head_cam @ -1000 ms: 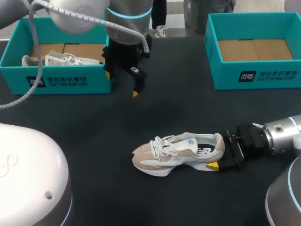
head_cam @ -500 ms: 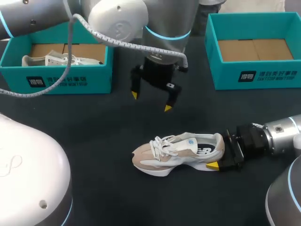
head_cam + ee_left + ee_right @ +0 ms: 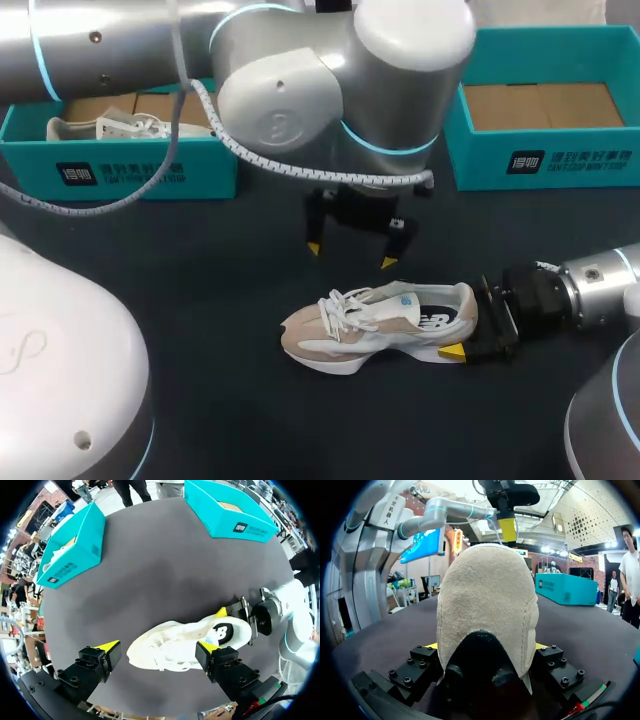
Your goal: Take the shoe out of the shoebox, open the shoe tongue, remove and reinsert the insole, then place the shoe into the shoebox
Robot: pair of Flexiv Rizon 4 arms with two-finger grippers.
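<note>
At the table's [image 3: 200,300] far edge stand two teal boxes: the left shoebox [image 3: 120,170] holds a second shoe [image 3: 110,128], and the right shoebox [image 3: 545,165] shows only its cardboard floor. The bulky left arm [image 3: 300,90] hides the ground between them. Its left end effector [image 3: 351,255] hangs above the shoe [image 3: 380,325], fingers spread wide and empty. Beige and white, laced, the shoe rests on its sole mid-table, toe pointing left, with its heel clamped between the right end effector's [image 3: 470,320] fingers.
</note>
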